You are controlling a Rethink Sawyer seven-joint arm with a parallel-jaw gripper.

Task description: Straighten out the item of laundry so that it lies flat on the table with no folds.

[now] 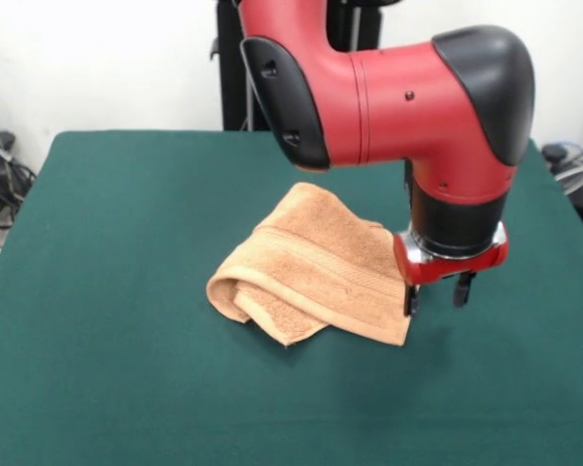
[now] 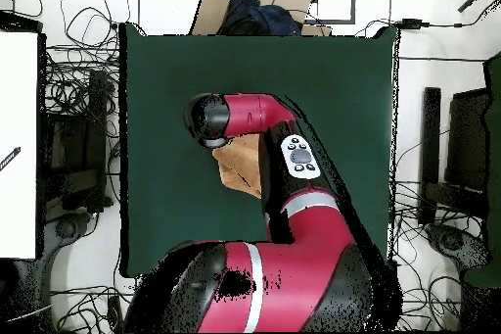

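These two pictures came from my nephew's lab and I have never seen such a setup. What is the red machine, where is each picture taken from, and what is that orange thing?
The red and black machine is a robot arm with a small gripper at its tip. One picture is taken from across the table, facing the robot; the other looks straight down from above, where the arm covers much of the scene. The table is covered in dark green cloth. On it lies a peach-orange towel, crumpled, with its corners folded over rather than spread flat. In the front view the gripper hangs at the towel's right edge, its two short fingers pointing down and apart. It holds nothing. From above, only a part of the towel shows beside the arm.
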